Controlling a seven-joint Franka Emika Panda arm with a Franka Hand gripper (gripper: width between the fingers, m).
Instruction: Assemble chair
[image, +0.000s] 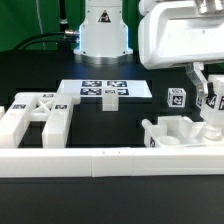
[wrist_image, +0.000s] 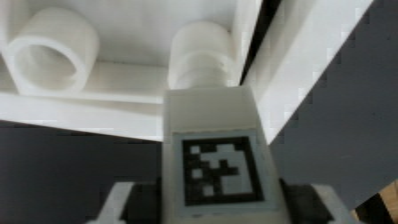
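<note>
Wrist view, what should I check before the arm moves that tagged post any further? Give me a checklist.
1. Post held between the fingers: ok.
2. Post's tag visible: ok, it faces the wrist camera.
3. Post in line with the rounded feature of the frame: ok, as far as the wrist view shows.
4. Post tip touching the frame: cannot tell, the tip is hidden.
5. X-braced panel apart from the gripper: ok, at the exterior view's left.
6. Marker board out of the way: ok.

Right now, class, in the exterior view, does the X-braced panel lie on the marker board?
No, the X-braced panel lies on the black table at the exterior view's left, apart from the marker board.
</note>
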